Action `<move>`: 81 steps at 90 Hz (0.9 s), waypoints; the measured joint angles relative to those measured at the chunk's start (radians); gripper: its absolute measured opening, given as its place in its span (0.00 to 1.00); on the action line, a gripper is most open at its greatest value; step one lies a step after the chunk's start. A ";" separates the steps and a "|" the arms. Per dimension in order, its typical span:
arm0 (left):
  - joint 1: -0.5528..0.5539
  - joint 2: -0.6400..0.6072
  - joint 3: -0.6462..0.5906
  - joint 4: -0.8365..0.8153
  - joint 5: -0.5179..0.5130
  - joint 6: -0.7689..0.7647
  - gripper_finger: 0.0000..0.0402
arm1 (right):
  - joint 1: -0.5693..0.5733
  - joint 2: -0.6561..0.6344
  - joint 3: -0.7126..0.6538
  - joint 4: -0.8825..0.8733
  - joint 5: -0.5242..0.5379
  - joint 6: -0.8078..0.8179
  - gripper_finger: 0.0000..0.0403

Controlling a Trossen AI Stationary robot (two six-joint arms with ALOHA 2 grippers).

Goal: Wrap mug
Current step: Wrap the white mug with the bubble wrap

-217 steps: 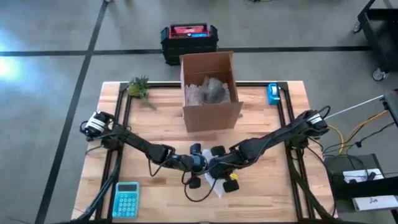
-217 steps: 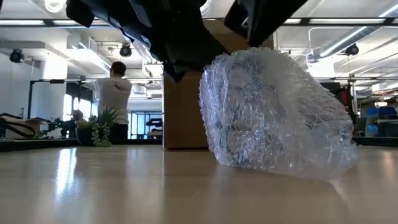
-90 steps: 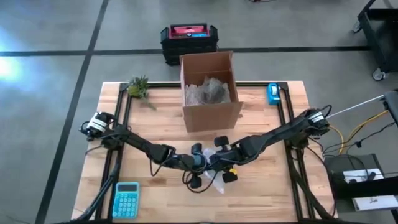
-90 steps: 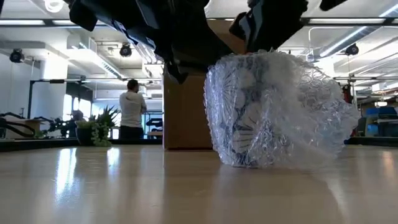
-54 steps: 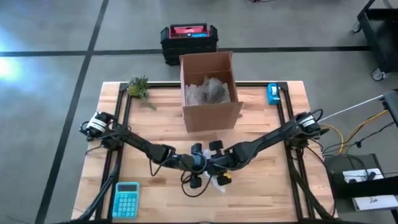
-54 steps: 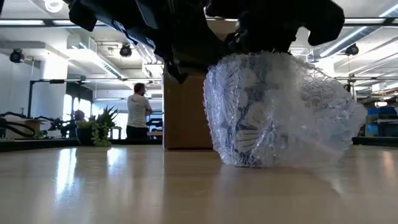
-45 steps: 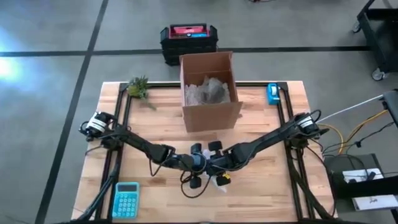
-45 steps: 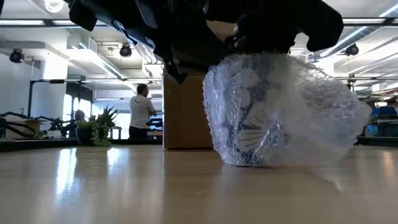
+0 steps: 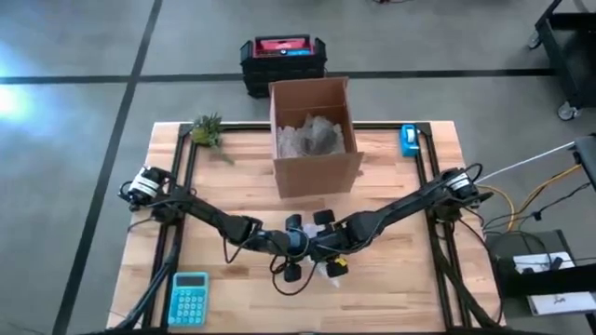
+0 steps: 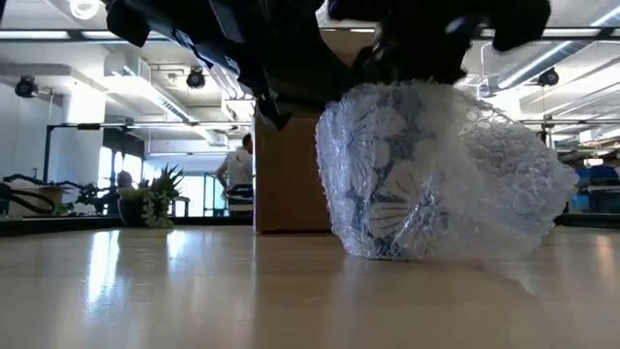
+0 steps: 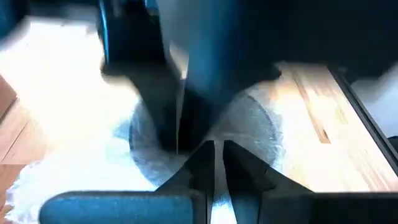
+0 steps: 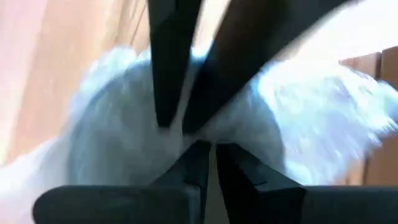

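Mug (image 10: pixel 392 184), blue-and-white pattern showing through clear bubble wrap (image 10: pixel 504 184), sits on the wooden surface (image 9: pixel 233 177) near its front centre, on the near side of the cardboard box (image 9: pixel 315 135). Wrap bulges loosely to the right in the low view, touching the surface along its bottom edge.

Left tool (image 9: pixel 296 249) reaches in from the left, right tool (image 9: pixel 328 251) from the right; the two meet directly over the wrapped mug. Left wrist view: own fingers (image 11: pixel 242 171) nearly together, only a thin slit between them, over the wrap; whether they pinch it cannot be told. Right wrist view: own fingers (image 12: pixel 193 168) likewise nearly together, against the white wrap; grip cannot be told.

Box stands open-topped, more bubble wrap inside. Teal calculator (image 9: pixel 189 298) at near left corner. Small plant (image 9: pixel 208 130) at far left. Blue object (image 9: pixel 409 140) at far right edge. Person (image 10: pixel 239 174) stands in the room beyond.
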 joint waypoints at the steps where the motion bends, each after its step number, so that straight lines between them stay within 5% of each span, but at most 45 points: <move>1: 0.000 0.000 0.000 0.000 -0.001 0.000 0.06 | 0.001 -0.007 0.002 -0.003 0.000 -0.001 0.05; 25: 0.000 0.000 0.000 0.002 -0.003 0.001 0.06 | -0.007 -0.075 0.008 -0.019 0.026 -0.001 0.05; 81: 0.001 0.000 0.000 0.008 -0.003 0.000 0.06 | -0.004 0.120 0.001 0.029 0.019 -0.003 0.05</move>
